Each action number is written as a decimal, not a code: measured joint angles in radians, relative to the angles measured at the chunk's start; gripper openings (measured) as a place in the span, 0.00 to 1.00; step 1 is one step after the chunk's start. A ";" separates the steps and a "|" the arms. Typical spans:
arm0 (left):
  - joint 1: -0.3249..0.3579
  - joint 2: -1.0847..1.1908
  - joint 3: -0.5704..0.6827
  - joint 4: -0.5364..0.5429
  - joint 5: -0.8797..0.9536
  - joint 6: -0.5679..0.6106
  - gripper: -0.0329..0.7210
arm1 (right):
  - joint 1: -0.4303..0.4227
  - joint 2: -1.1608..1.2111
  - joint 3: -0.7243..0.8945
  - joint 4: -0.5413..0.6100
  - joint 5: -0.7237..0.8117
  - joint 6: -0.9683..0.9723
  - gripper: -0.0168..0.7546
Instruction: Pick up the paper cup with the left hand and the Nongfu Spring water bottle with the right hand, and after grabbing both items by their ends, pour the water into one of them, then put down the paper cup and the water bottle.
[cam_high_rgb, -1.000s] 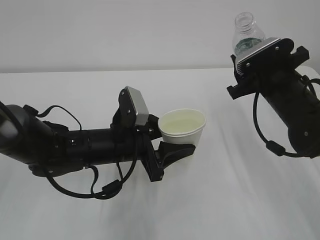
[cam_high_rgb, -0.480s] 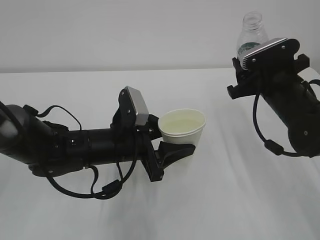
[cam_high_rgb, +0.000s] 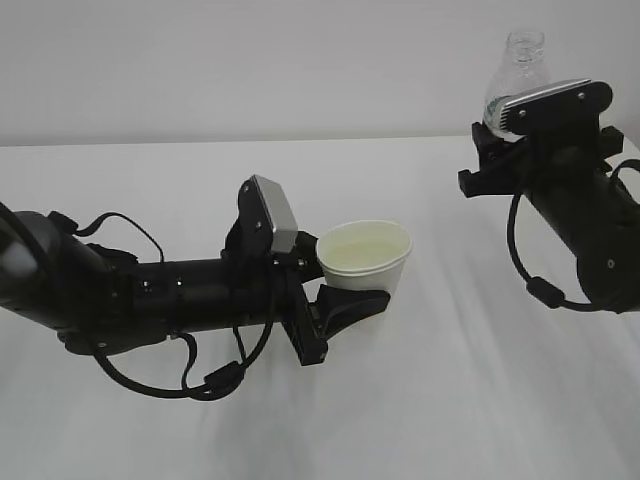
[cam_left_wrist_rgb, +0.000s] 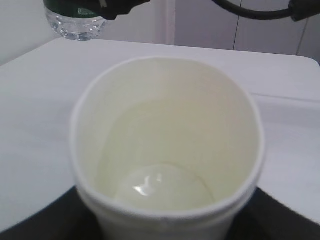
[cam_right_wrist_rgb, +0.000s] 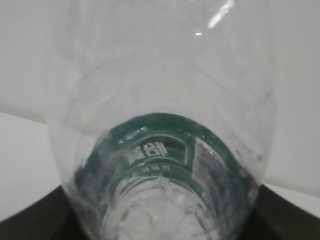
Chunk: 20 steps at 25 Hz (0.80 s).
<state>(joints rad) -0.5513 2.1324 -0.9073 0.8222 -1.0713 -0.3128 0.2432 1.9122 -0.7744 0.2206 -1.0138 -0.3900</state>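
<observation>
The white cloth-covered table fills the lower part of the exterior view and bears nothing but shadows where it shows.

My left hand, a black arm with a two-finger gripper, a silver-grey plate and looping black cables, reaches in low from the left. Its jaws stand moderately apart, clasped on the lower end of the small white tapered paper cup with a rolled rim; the cup is upright, mouth open. In the left wrist view the cup fills the frame, and a shallow pool of clear water lies on its cream-coloured bottom, with one bright glint. My own fingers there are only dark, cut-off shapes at the lower corners.

My right hand, a like black arm, is raised at the upper right, well apart from the cup, its far side cut by the frame edge. It grips the small clear ribbed plastic bottle with a dark green label band by its lower part; only the capless neck and shoulder rise above the plate. In the right wrist view the bottle is blurred, so whether water remains inside I cannot tell.

Against the earlier frames, the bottle now stands nearly upright and farther right; the cup has not moved.
</observation>
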 joint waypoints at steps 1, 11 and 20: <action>0.000 0.001 0.000 0.000 0.000 0.000 0.61 | 0.000 0.000 0.002 0.003 0.000 0.002 0.65; 0.000 0.005 0.000 0.000 -0.006 0.000 0.61 | 0.000 0.000 0.030 0.026 0.013 0.041 0.65; 0.000 0.005 0.000 0.000 -0.035 0.000 0.60 | 0.000 0.009 0.030 0.026 0.056 0.098 0.65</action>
<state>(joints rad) -0.5513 2.1373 -0.9073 0.8222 -1.1068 -0.3128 0.2432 1.9209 -0.7446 0.2462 -0.9581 -0.2919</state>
